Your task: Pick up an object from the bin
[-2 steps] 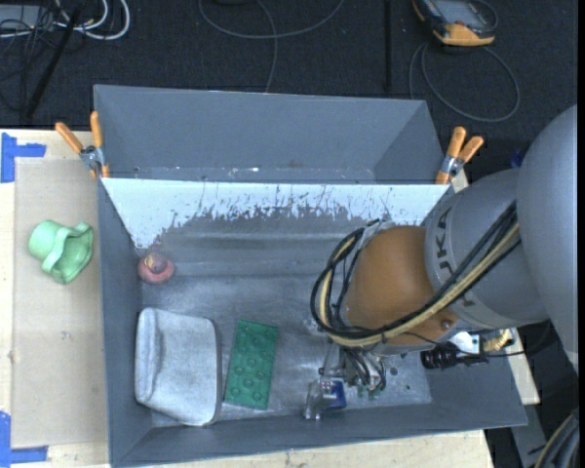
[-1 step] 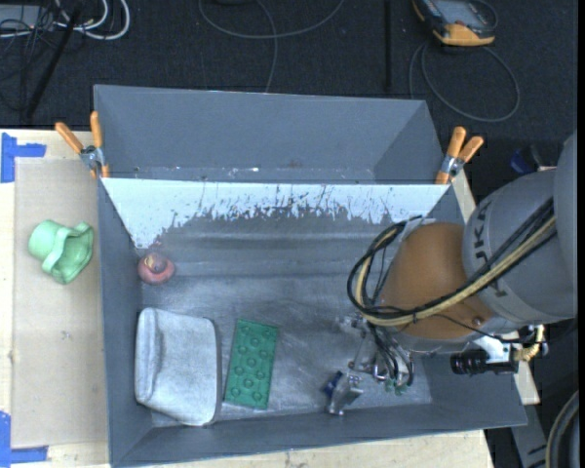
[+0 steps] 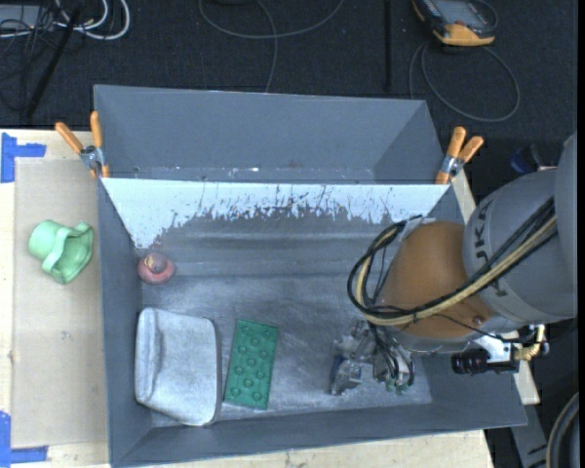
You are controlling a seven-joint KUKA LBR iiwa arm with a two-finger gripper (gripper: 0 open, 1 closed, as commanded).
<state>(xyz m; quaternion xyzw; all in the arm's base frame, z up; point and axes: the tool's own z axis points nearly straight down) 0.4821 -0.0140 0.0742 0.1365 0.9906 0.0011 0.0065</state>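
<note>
My gripper is low over the bin floor at the lower right, under the orange wrist cover. Nothing can be made out in it. The nearest loose thing is a green studded building plate, lying flat on the floor to the gripper's left with a bare gap between them. A grey folded cloth pad lies just left of the plate, in the bin's lower left corner.
A small pink round thing sits by the left wall, further back. The arm and its looped cables cover the right part of the bin. Bare floor lies between the plate and the gripper and across the middle.
</note>
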